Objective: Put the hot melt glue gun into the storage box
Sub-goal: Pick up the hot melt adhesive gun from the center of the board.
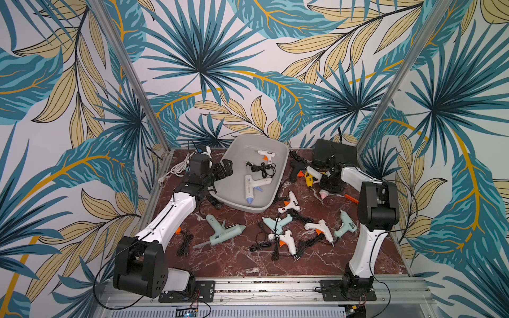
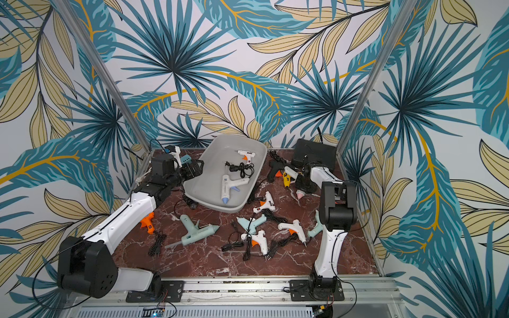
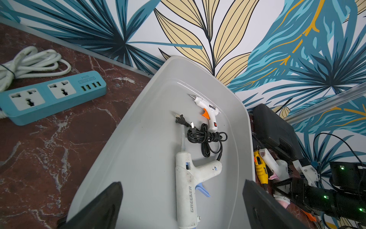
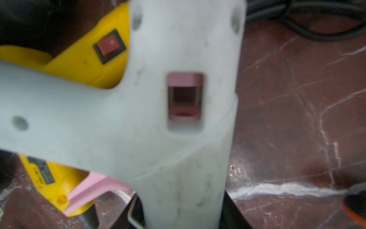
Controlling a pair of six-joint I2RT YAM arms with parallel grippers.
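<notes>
The storage box (image 1: 234, 176) is a light-grey tub at the back middle, tilted, and shows in both top views. In it lie a large white glue gun with a blue trigger (image 1: 252, 184) and a small white one with an orange trigger (image 1: 264, 154). My left gripper (image 3: 182, 182) hangs open over the box's left part, nothing between its fingers. My right gripper (image 4: 181, 208) is down on the table right of the box. It is shut on the barrel of a white hot melt glue gun (image 4: 178, 138) with a pink trigger, whose pink nose (image 1: 323, 195) pokes out below it.
A yellow glue gun (image 4: 83, 65) lies against the held one, a black gun (image 1: 297, 168) and a black case (image 1: 334, 154) behind. Several more glue guns with cords, such as a teal one (image 1: 223, 230), litter the marble table (image 1: 234, 264). A blue power strip (image 3: 53, 97) lies back left.
</notes>
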